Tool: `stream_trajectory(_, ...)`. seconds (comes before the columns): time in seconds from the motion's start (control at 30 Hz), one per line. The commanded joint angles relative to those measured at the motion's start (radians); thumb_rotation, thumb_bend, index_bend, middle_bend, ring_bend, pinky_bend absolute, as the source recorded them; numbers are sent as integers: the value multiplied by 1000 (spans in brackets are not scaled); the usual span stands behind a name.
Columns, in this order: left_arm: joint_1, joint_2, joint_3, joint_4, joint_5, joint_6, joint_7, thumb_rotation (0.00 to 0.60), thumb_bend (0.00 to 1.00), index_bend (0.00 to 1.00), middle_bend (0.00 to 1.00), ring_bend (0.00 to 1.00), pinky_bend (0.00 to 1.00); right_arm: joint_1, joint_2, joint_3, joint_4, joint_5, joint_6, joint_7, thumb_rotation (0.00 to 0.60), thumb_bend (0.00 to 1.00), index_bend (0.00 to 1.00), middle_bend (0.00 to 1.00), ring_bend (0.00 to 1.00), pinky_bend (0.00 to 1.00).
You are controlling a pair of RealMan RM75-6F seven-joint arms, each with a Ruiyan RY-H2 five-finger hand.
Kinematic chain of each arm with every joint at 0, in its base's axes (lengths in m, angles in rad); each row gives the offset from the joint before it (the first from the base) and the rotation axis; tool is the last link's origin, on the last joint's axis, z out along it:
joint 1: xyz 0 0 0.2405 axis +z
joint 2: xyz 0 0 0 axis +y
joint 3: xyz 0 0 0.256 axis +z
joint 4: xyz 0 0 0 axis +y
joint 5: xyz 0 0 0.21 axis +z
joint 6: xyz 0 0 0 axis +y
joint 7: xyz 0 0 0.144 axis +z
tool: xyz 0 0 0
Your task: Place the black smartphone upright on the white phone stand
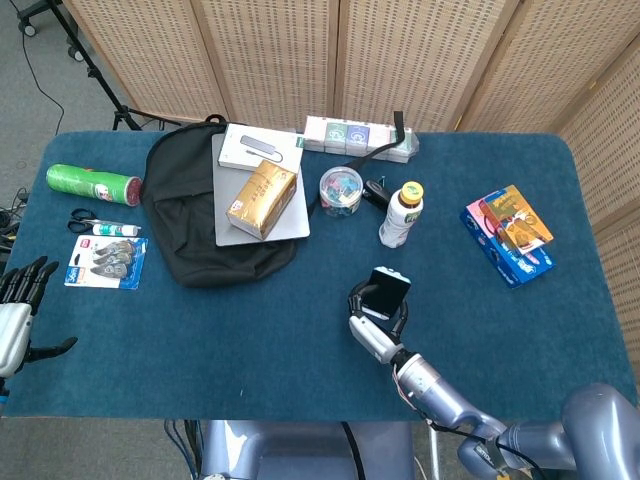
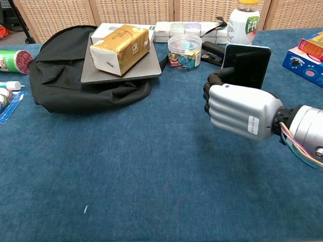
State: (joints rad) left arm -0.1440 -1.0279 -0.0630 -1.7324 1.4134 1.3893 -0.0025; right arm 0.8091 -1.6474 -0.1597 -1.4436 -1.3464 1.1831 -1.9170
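My right hand (image 2: pixel 241 113) grips the black smartphone (image 2: pixel 247 65) from behind and holds it upright, with its dark screen facing the chest camera. From the head view the same right hand (image 1: pixel 368 325) and smartphone (image 1: pixel 386 294) sit at the table's front centre, just short of the bottle. The white phone stand shows only in part, in the head view; the hand covers the table below the phone. My left hand (image 1: pixel 15 310) hangs off the table's left edge with its fingers spread and nothing in it.
A black backpack (image 1: pixel 190 235) carries a laptop (image 2: pixel 96 70) and a yellow tissue pack (image 1: pixel 262 198). Behind the phone stand a bottle (image 2: pixel 245 14), a jar of clips (image 2: pixel 184 50) and a black clip (image 2: pixel 212 51). Blue boxes (image 1: pixel 505 235) lie right, a green can (image 1: pixel 95 185) left.
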Motion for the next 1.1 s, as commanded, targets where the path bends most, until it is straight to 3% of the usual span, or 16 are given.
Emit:
stream_trajectory(0.03, 0, 0, 0, 0, -1, 0, 0, 600, 0, 20, 0, 0, 1, -8, 2, 1, 4, -10, -2, 14, 600, 456, 469, 381, 366, 462)
stream_trajectory(0.17, 0, -1, 0, 1, -1, 0, 1, 600, 0, 20, 0, 0, 1, -24, 0, 6, 2, -19, 9, 17, 600, 119, 282, 168, 149, 340)
stream_trajectory(0.27, -1, -1, 0, 1, -1, -2, 2, 600, 0, 20, 0, 0, 1, -35, -3, 14, -5, -22, 17, 12, 600, 20, 220, 86, 56, 259)
stream_trajectory(0.63, -1, 0, 2, 0, 2, -1, 2, 600, 0, 20, 0, 0, 1, -73, -5, 29, -32, -46, 32, 6, 600, 2, 32, 0, 0, 166)
stream_trajectory(0.97, 1, 2, 2, 0, 4, 4, -4, 600, 0, 19, 0, 0, 1, -106, 41, 35, -115, -100, 77, 31, 600, 2, 4, 0, 0, 158)
stream_trajectory(1.07, 4, 4, 1, 1, 7, 10, -11, 600, 0, 13, 0, 0, 1, -112, 100, 31, -176, -144, 97, 90, 600, 1, 4, 0, 0, 142)
stream_trajectory(1.1, 8, 5, 2, 1, 14, 21, -15, 600, 0, 10, 0, 0, 0, -89, 173, 18, -197, -235, 107, 226, 600, 0, 4, 0, 0, 140)
